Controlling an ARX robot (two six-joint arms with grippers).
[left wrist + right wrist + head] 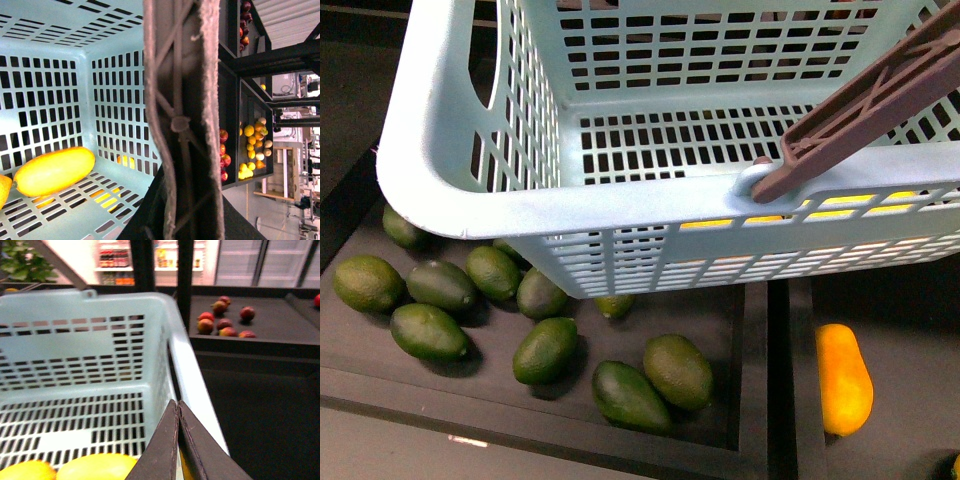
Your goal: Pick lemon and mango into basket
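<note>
My right fingers [178,405] pressed shut on nothing, just inside the basket [190,385] rim. The mango [52,170] and lemon [3,189] rest below them on the basket floor, the mango flat, one end toward the lemon. My left fingers are hidden behind the handle [180,125], grip impossible to tell; both fruits look delivered

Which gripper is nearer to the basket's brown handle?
Left. The handle runs right past the left wrist camera; the right gripper hangs over the basket, far from that handle.
</note>
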